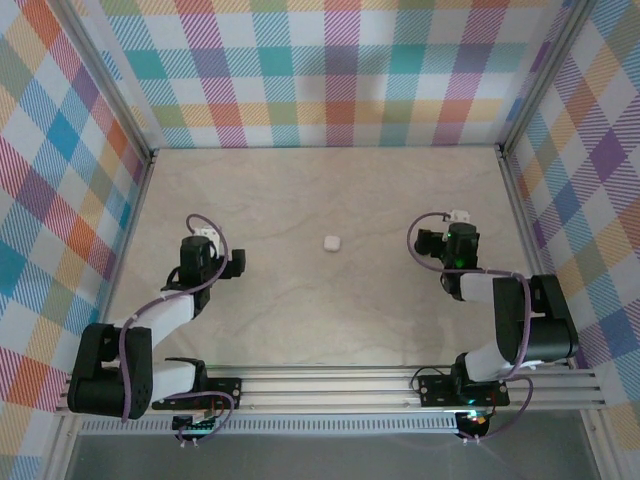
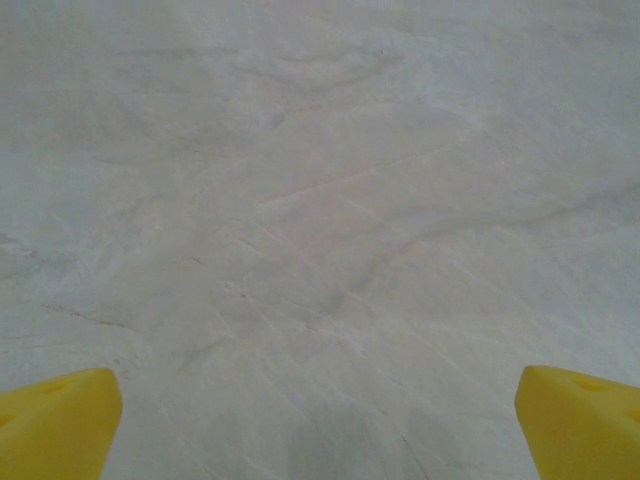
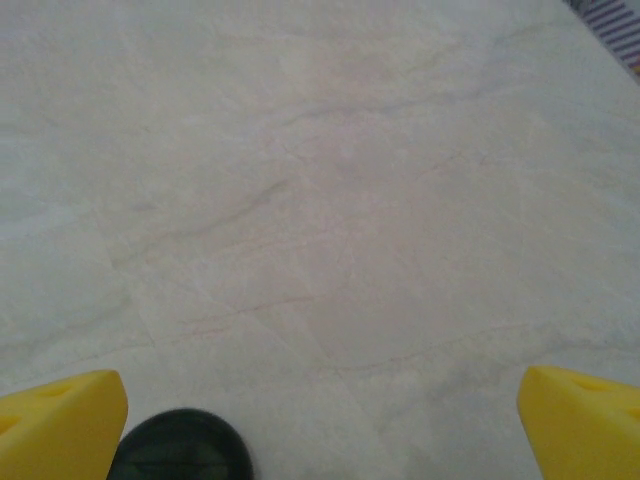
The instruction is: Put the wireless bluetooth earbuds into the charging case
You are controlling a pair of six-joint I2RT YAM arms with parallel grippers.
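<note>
**Now: both end effectors wide, white case alone mid-bench**

Right, a look from above. The pale, marble-patterned bench takes up most of the floor, boxed in on three sides by bright plaid walls. Along the near edge runs an aluminium rail with both arms bolted to it. The left arm is folded up on the left, the right arm on the right, and both reach forward over the bench.

On to the left end effector. Its yellow fingertips sit at opposite bottom corners of its wrist camera, spread wide, with bare bench between them and nothing gripped. The right end effector shows the same: yellow fingertips far apart, jaws wide, nothing gripped.

And the small stuff. The charging case, a little white rounded block, lies on the bench about midway between the two arms, well apart from either end effector. Whether its lid is up or down is too small to tell. On the right wrist camera, a dark rounded object sits just beside one yellow fingertip. It is blurred, so I cannot tell what it is.
</note>
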